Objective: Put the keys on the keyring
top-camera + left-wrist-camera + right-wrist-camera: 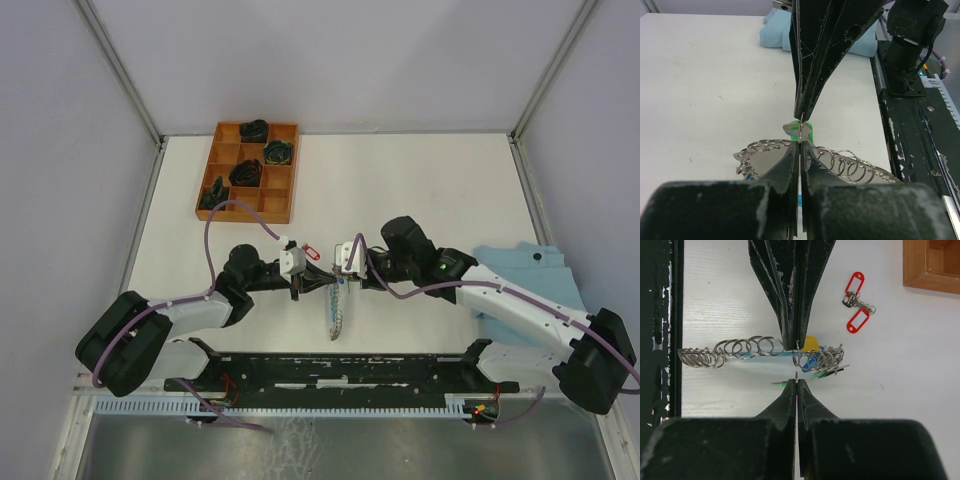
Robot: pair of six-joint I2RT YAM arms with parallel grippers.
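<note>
The keyring [705, 358] is held up above the white table [430, 190], right between the two arms. It looks like a long row of little silver rings with a thin blue piece running along it. The left gripper [799, 146] is squeezed shut, and its tip sits on one ring near one end of the keyring. The right gripper [796, 384] is squeezed shut too, and a tiny bit of silver pokes out of its tip. That bit is too thin to tell what it is. The two tips point at each other, almost touching, with the keyring between them. A yellow tag [811, 343] peeks out next to the left tip, and some green tags [821, 374] stick out from the bunched end of the rings. From above, two red tags [855, 284] lie on the table at about 11 o'clock from the keyring, near it but not touching it. They are joined by a small silver clip. A wooden tray [275, 205] sits farther off, also at 11 o'clock, near the back left corner. Some of its boxes hold dark bundles. A blue cloth [515, 262] lies at 3 o'clock, at the right edge of the table, partly under the right arm.
</note>
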